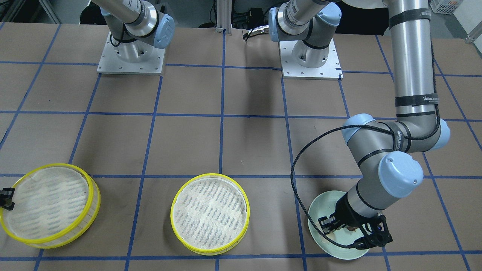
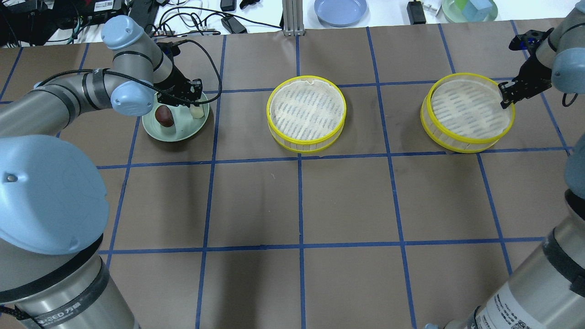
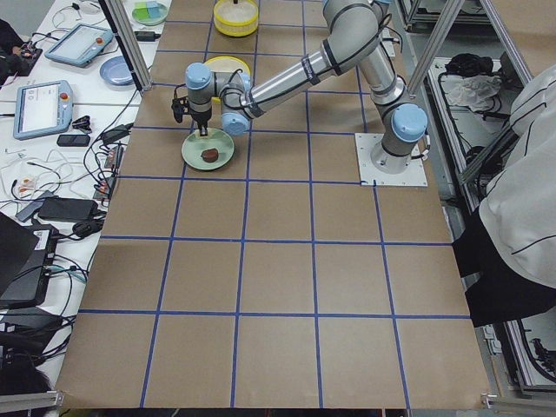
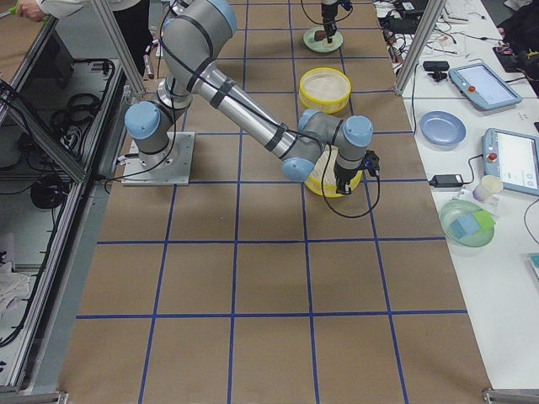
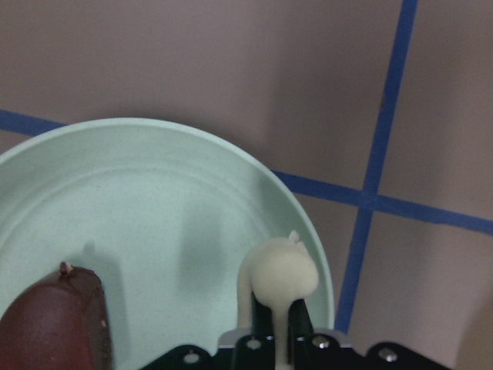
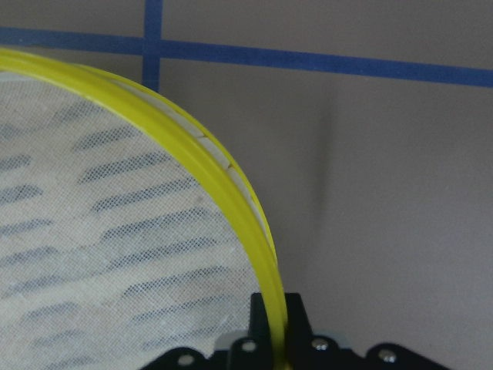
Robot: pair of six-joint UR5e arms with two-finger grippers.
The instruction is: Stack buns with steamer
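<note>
The pale cream bun (image 2: 197, 111) sits at the edge of a pale green plate (image 2: 176, 133), and my left gripper (image 2: 196, 103) is shut on it. In the left wrist view the bun (image 5: 279, 271) sits between the fingers near the plate rim (image 5: 154, 200). The dark reddish-brown bun (image 2: 164, 116) lies free on the same plate. My right gripper (image 2: 506, 93) is shut on the yellow rim of the right steamer (image 2: 466, 109); the rim (image 6: 231, 200) runs between its fingers. A second steamer (image 2: 305, 109) stands in the middle.
Both steamers have empty mesh liners. Beyond the table's far edge are a blue plate (image 2: 340, 9), a green bowl with blocks (image 2: 470, 9) and cables. The two arm bases (image 1: 131, 56) stand at the robot's side.
</note>
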